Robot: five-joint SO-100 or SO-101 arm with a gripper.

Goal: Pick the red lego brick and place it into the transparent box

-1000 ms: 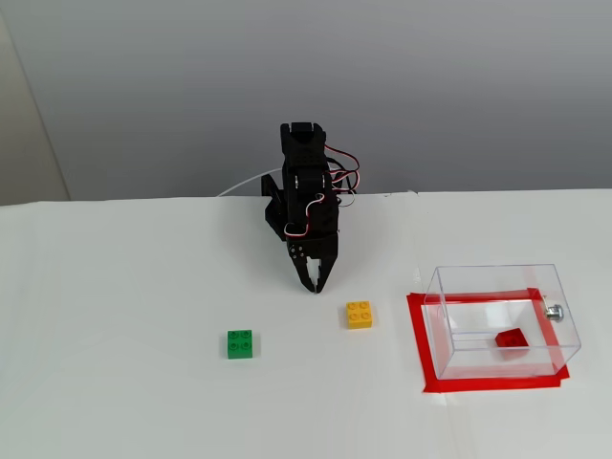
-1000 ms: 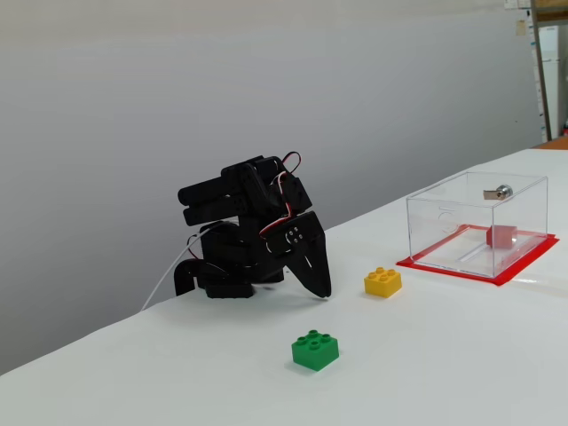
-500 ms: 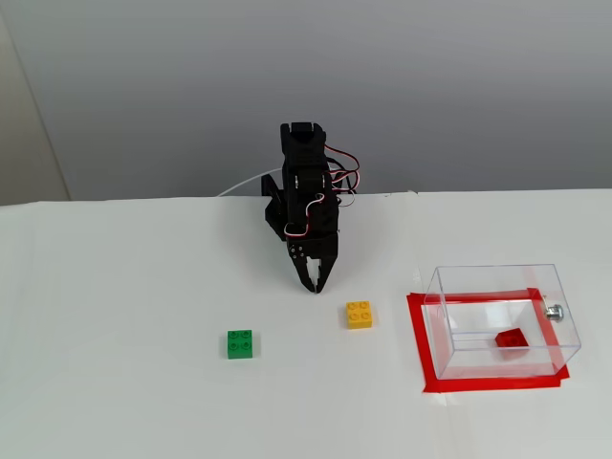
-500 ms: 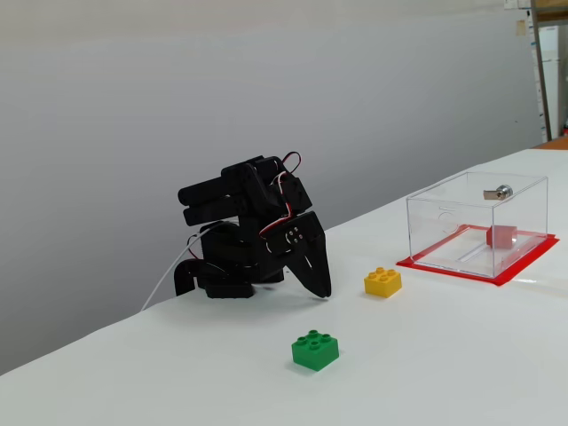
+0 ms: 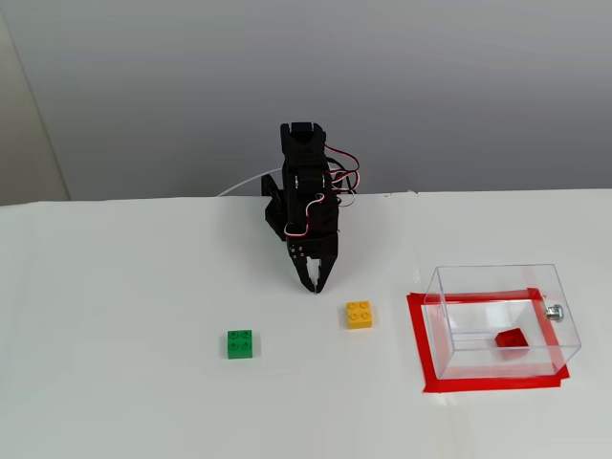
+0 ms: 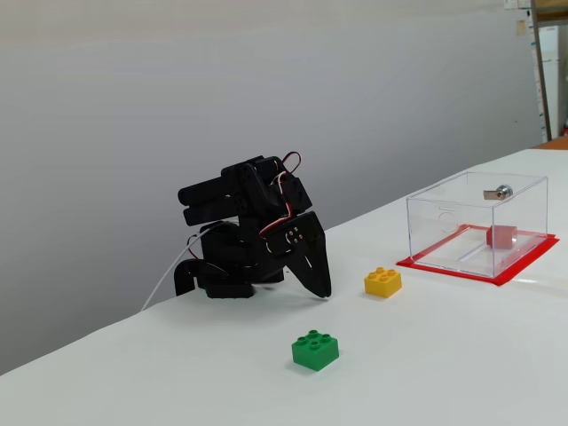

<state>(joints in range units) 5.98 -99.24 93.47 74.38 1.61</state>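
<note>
The red lego brick [image 5: 511, 338] lies on the floor of the transparent box [image 5: 449, 287], a little tilted; it also shows through the box wall in the other fixed view [image 6: 501, 236]. The transparent box [image 6: 444, 209] stands at the right with its silver knob [image 5: 553, 311] on its right wall. My gripper [image 5: 315, 287] hangs folded near the arm base, tips pointing down at the table, jaws closed and empty. It also shows in the other fixed view [image 6: 323, 292], well left of the box.
A yellow brick [image 5: 360, 314] lies between the gripper and the box; it also shows in the other fixed view [image 6: 382, 281]. A green brick [image 5: 241, 343] lies further left and nearer the front. Red tape [image 5: 418, 335] outlines the box on the white table.
</note>
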